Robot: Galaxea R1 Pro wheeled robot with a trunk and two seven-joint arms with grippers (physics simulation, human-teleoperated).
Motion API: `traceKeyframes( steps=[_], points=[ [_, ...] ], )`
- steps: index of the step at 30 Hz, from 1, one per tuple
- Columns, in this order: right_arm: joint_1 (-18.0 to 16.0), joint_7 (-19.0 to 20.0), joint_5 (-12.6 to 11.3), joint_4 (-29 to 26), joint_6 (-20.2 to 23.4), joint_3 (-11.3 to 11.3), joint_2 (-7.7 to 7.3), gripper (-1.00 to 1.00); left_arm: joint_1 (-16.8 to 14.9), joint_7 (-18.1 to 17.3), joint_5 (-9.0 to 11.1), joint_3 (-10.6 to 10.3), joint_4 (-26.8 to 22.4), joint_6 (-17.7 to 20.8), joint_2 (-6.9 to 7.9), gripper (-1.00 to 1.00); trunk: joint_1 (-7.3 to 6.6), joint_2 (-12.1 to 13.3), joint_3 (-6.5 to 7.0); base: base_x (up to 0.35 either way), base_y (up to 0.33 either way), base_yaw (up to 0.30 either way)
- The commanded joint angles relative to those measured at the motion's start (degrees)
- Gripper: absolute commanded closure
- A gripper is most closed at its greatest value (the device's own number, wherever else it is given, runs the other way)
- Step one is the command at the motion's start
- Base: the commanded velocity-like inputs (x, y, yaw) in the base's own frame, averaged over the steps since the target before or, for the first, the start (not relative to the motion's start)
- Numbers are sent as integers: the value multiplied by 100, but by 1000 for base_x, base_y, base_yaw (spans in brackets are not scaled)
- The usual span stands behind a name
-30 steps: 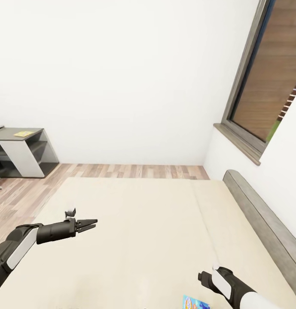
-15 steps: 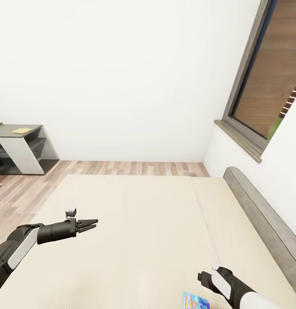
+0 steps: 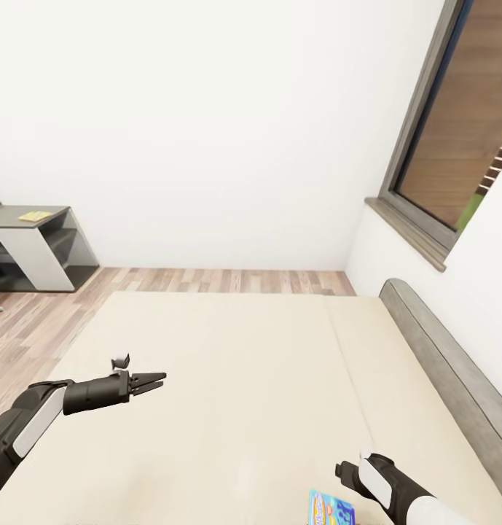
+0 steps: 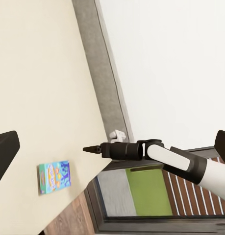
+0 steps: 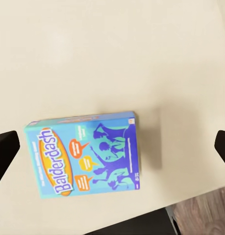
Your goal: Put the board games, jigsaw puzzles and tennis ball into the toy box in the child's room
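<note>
The large low bed with its plain cream-beige mattress (image 3: 243, 394) looks smooth and matte, with a faint seam running along it toward the padded grey headboard (image 3: 444, 372) against the white wall. A flat blue cardboard board game box with cartoon figures and an orange oval title (image 5: 84, 153) lies flat on the mattress near the bed's edge; from the head camera just its corner peeps in at the lower border (image 3: 329, 509), close beside the right arm. The right wrist camera looks straight down on its printed cover, and the left wrist camera catches it as a small blue rectangle (image 4: 54, 176) on the cream cloth. The left hand (image 3: 154, 381), a slim black two-fingered part on a dark sleeve, hovers over the mattress with its fingers spread wide open, holding nothing. The right hand (image 4: 89, 149) shows in the left wrist view as a narrow black point, its fingers spread wide open and empty, above the bed, well apart from the box. Beyond the bed lies a wood-plank floor (image 3: 207, 281), and far to the left stands the dark grey lower side section of the surface (image 3: 36, 244) with a small yellowish flat thing (image 3: 35, 216) on top, too small to identify. A dark-framed window (image 3: 455, 131) is set in the right wall.
</note>
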Motion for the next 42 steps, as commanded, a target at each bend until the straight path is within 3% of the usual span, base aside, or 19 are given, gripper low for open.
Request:
traceKeyframes(
  steps=[1,31,37,42],
  points=[
    [-3,-43,-54,-16,27,48,-5,-100,-6,0,36,-16,1,37,6,-100,3,-12,-21,0,0,0],
    [-5,32,-56,-24,28,54,-53,-100,-6,6,34,-20,1,37,-1,-100,3,-12,-304,0,0,0],
    [-35,641,-79,-25,80,33,-158,-100,-6,6,-138,-14,1,37,-8,-100,3,-12,-361,0,0,0],
    [-66,1446,-81,-57,250,3,-415,-100,-6,3,-373,9,1,37,-10,-100,3,-12,-408,0,0,0]
  ],
)
